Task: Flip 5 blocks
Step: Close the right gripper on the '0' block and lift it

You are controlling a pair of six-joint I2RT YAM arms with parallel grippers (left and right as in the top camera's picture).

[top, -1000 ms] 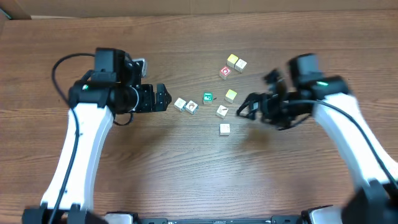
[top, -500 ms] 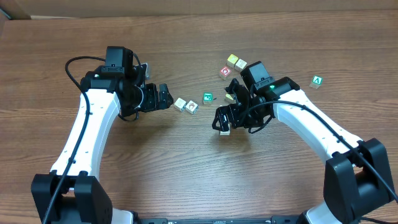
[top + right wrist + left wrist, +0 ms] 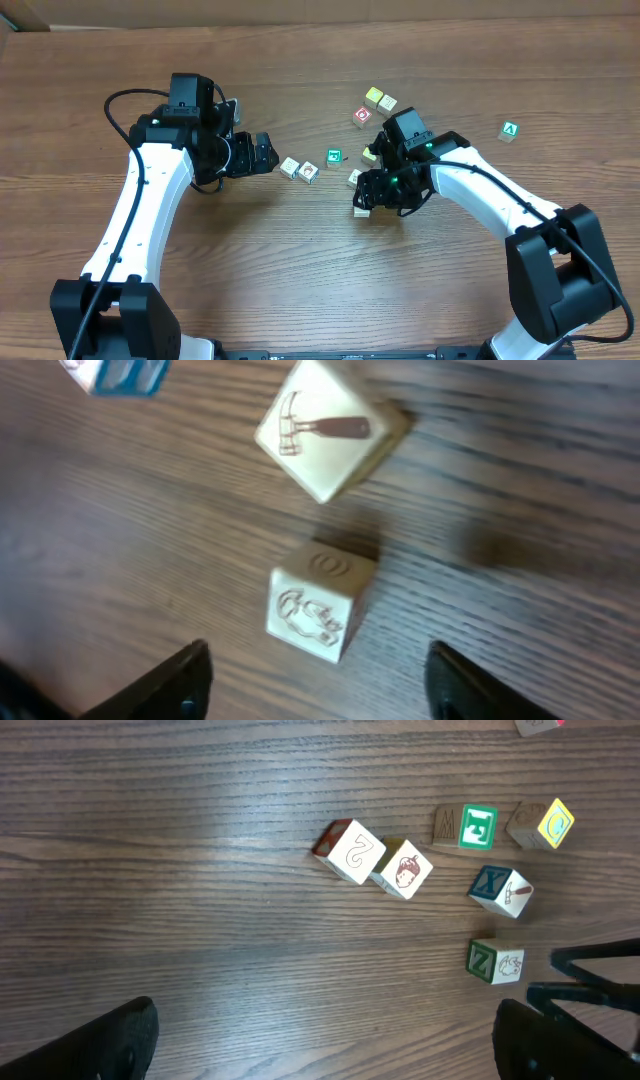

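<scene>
The right pincer (image 3: 366, 196) has swung in over the lowest block (image 3: 322, 610) on the table (image 3: 250, 280), its jaws narrowing but still apart either side; the left pincer (image 3: 263, 155) hangs wide open near two other blocks (image 3: 299, 170). A flip looks imminent.

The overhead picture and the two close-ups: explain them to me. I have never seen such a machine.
Two white robot arms stand at a wooden table, each ending in a two-finger gripper. The wide picture looks down from above; the other two come from cameras on the wrists, so dark fingers show at their bottom corners. Small picture cubes lie scattered mid-table. The right gripper is open around one pale cube, a finger either side, not touching it; a hammer cube lies beside. The left gripper is open near a pair of cubes. Nothing is held.
</scene>
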